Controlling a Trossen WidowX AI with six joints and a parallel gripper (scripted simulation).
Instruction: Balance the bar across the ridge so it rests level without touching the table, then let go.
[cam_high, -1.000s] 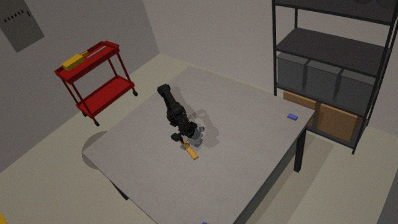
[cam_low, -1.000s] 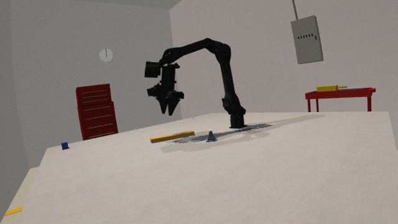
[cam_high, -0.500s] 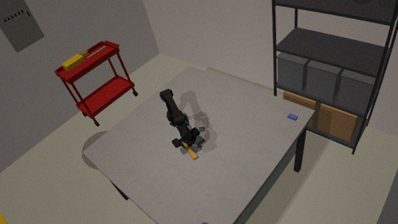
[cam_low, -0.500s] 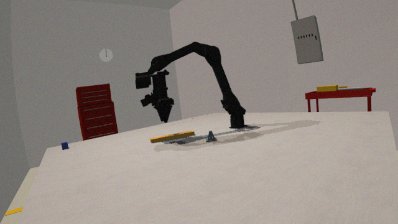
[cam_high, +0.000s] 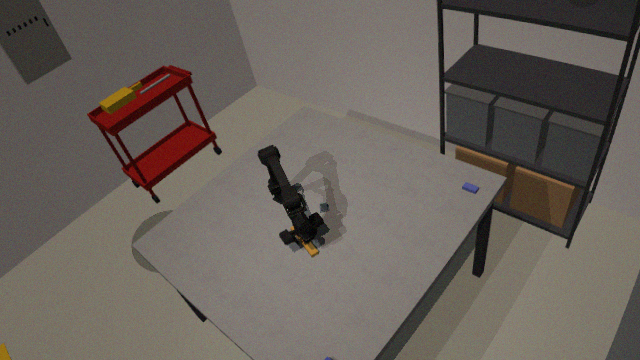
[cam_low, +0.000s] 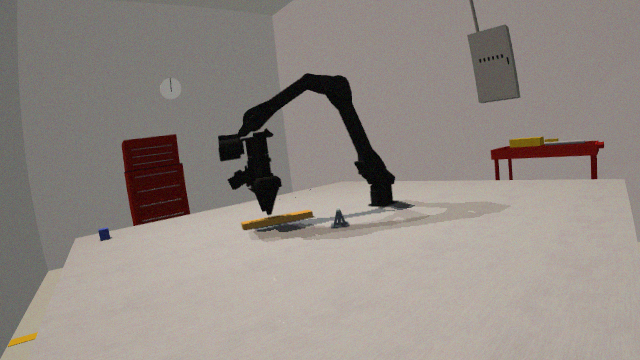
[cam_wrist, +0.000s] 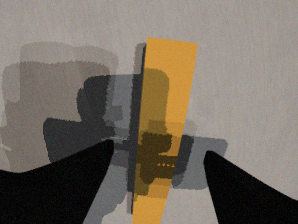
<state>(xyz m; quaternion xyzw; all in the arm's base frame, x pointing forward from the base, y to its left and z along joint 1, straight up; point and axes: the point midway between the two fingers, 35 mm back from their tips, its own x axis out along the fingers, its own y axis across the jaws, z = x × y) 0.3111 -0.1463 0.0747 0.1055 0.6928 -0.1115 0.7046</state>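
The arm (cam_low: 345, 115) arches up from its base, bends sharply at the elbow and drops its wrist straight down, the gripper (cam_low: 266, 202) pointing at the table (cam_low: 350, 290). Jaws spread wide, gripping nothing, poised just above the orange bar (cam_low: 277, 220). From the wrist view the bar (cam_wrist: 161, 129) runs 12 to 6 o'clock between the two dark fingers, touching neither. It lies on the table, beside the small grey ridge (cam_low: 339, 218), which sits at the bar's 3 o'clock in the exterior view.
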